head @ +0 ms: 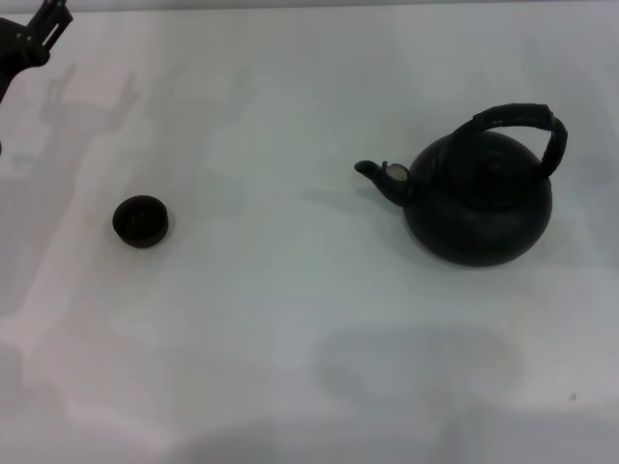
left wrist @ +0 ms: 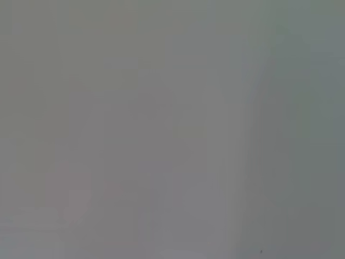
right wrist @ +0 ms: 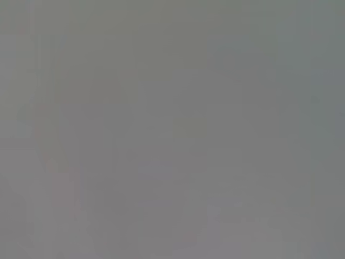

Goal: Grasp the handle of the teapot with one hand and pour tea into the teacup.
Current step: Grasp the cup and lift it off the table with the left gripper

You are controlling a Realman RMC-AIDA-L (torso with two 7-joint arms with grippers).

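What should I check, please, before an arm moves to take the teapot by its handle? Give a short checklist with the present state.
1. Teapot upright on the table: ok.
2. Handle free, nothing on it: ok.
3. Spout points toward the teacup: ok.
4. Teacup upright, well apart from the teapot: ok.
5. Left pincer at the far left corner, away from both: ok; open or shut: cannot tell.
6. Right pincer position: cannot tell, not in view.

My head camera looks down on the pale white desk (head: 290, 319); both my wrist cameras face only blank grey surface.
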